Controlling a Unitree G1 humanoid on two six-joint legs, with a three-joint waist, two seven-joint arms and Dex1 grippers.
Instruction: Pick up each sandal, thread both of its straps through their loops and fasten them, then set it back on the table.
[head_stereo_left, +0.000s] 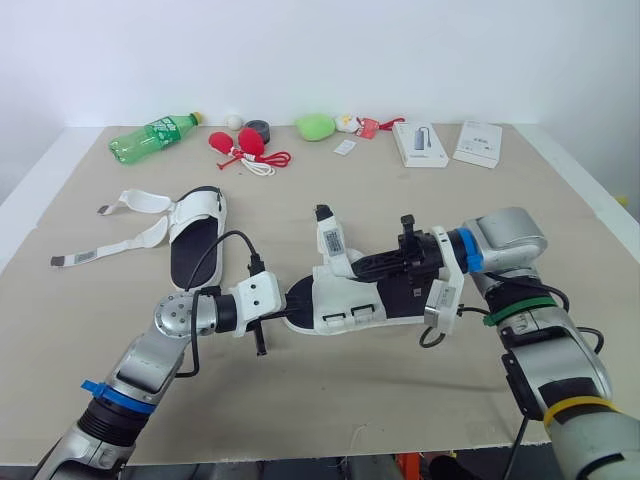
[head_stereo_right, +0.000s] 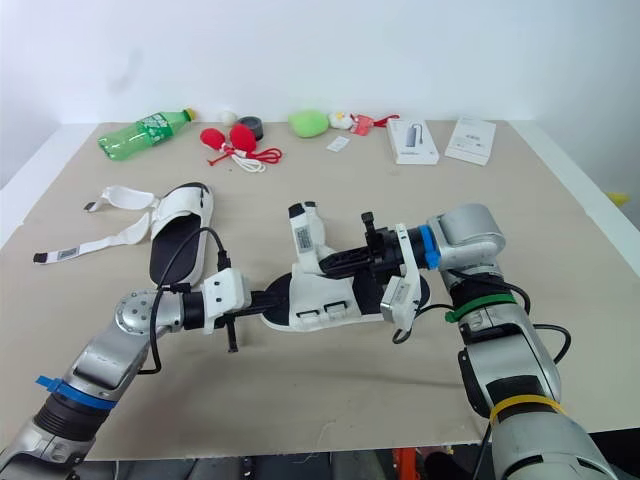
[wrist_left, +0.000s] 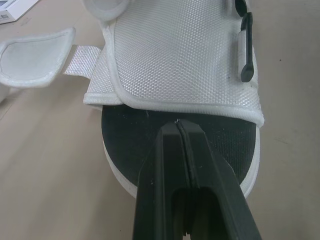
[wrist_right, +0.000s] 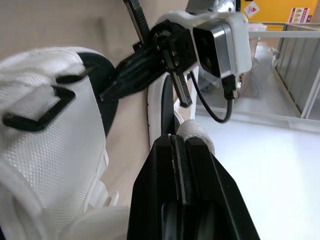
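Note:
A white sandal (head_stereo_left: 350, 300) with a black sole lies mid-table between both arms. My left gripper (head_stereo_left: 292, 300) is shut, its tips (wrist_left: 179, 124) resting on the black insole at the toe end, just short of the white mesh upper. A black loop (wrist_left: 246, 47) sits on that upper. From the other side my right gripper (head_stereo_left: 352, 265) is shut on a white strap (head_stereo_left: 328, 235), which stands upright; the strap's end (wrist_right: 196, 132) shows past the fingertips. The second sandal (head_stereo_left: 195, 238) lies to the left with both straps (head_stereo_left: 110, 248) spread loose on the table.
Along the far edge lie a green bottle (head_stereo_left: 155, 137), a red toy with cord (head_stereo_left: 245, 146), a black tape roll (head_stereo_left: 258, 130), a green plush (head_stereo_left: 316, 126) and two white boxes (head_stereo_left: 420, 143). The table's near edge (head_stereo_left: 330, 455) runs close below the arms.

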